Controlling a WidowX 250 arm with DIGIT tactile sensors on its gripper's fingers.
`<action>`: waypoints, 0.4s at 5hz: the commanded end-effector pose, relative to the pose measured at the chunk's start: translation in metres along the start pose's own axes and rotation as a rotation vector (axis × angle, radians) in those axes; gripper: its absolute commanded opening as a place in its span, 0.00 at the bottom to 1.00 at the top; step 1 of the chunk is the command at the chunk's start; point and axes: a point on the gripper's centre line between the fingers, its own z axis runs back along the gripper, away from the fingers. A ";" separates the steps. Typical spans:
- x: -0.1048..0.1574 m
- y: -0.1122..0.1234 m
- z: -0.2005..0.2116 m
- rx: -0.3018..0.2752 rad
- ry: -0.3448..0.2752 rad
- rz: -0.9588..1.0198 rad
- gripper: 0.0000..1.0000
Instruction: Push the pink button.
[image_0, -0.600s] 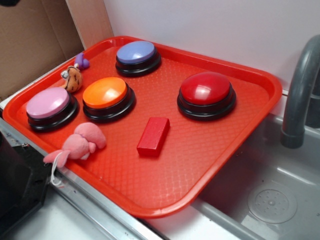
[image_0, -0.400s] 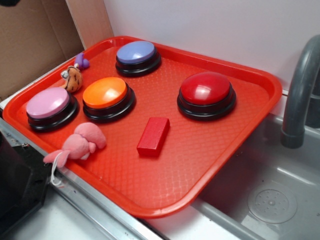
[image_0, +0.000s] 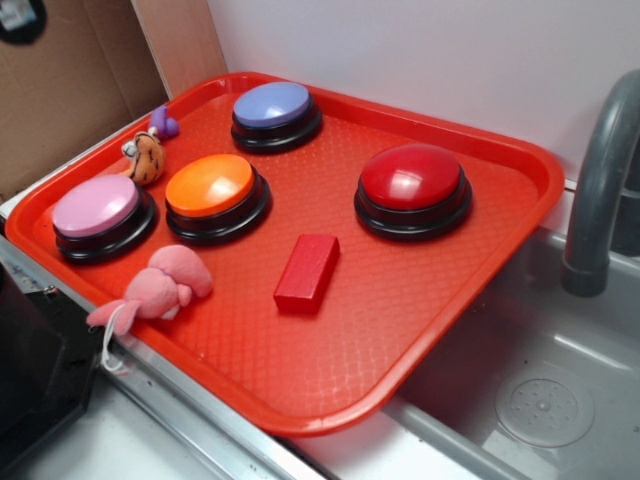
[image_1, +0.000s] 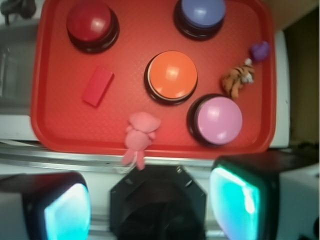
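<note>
Your red tray (image_0: 480, 270) carries everything here. On it you have the pink button (image_0: 96, 206) near the tray's front-left corner in the exterior view, on its black base, just beside the orange button (image_0: 210, 186). The blue-purple button (image_0: 272, 105) sits toward the back rim, and the red button (image_0: 411, 177) stands well apart to the right. A red block (image_0: 307, 271) lies flat in the open middle between the orange and red buttons. A pink plush toy (image_0: 160, 287) lies at the front edge, partly hanging over the rim, just in front of the pink button. A small tiger toy (image_0: 146, 157) and a small purple figure (image_0: 164, 123) rest by the left rim, behind the pink button.

From the wrist view you look straight down on the tray, with the pink button (image_1: 219, 120) at lower right, ahead of the right finger. The gripper (image_1: 150, 200) hangs above the counter, in front of the tray's near rim, with its two fingers (image_1: 235, 197) spread wide and nothing between them. In the exterior view the arm shows only as a dark edge at the top left corner.

Open room lies over the tray's right and front-right area. The sink (image_0: 545, 400) and faucet (image_0: 600, 180) sit just beyond the tray's right side.
</note>
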 end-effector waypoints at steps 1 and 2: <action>0.021 0.053 -0.035 0.156 -0.038 0.020 1.00; 0.031 0.067 -0.082 0.113 -0.026 -0.019 1.00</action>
